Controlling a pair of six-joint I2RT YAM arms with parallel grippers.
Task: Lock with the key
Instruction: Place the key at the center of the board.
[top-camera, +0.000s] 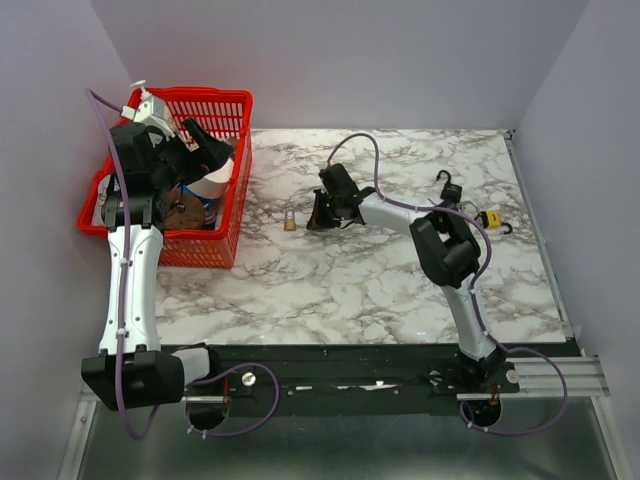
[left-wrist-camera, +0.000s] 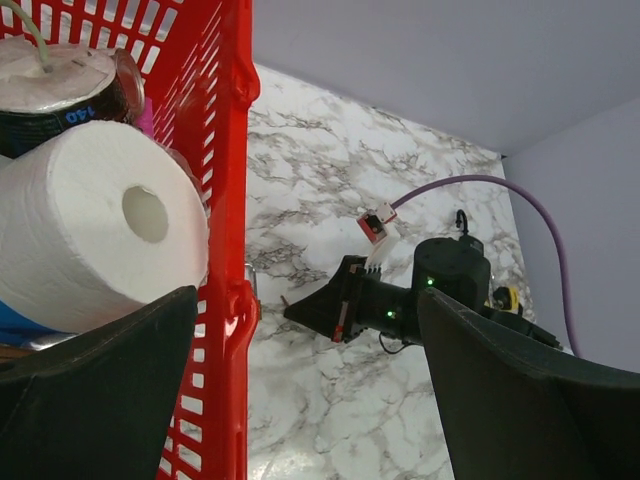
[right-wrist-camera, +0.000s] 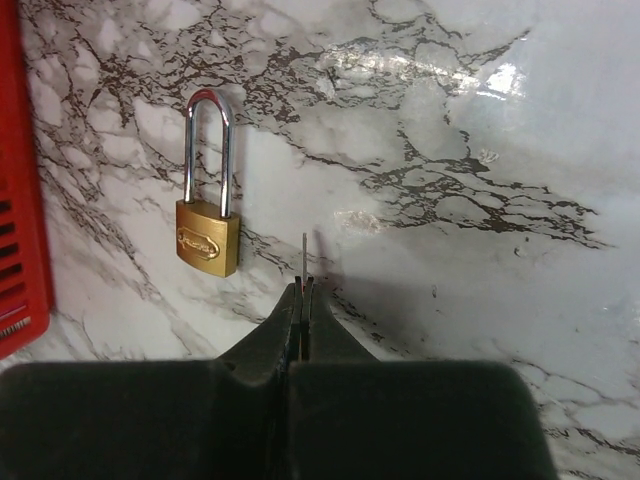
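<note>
A small brass padlock (right-wrist-camera: 208, 235) with a silver shackle lies flat on the marble table; it also shows in the top view (top-camera: 289, 220). My right gripper (right-wrist-camera: 304, 285) is shut on a thin key (right-wrist-camera: 304, 255), whose blade sticks out edge-on past the fingertips. The key tip is just right of the padlock body and apart from it. In the top view the right gripper (top-camera: 315, 216) sits low, right of the padlock. My left gripper (top-camera: 205, 152) is open and empty, hovering over the red basket (top-camera: 225, 100).
The red basket (left-wrist-camera: 222, 200) at the left holds a white paper roll (left-wrist-camera: 95, 220) and a tin (left-wrist-camera: 60, 85). A black and yellow lock (top-camera: 487, 218) and a black hook (top-camera: 449, 186) lie at the right of the table.
</note>
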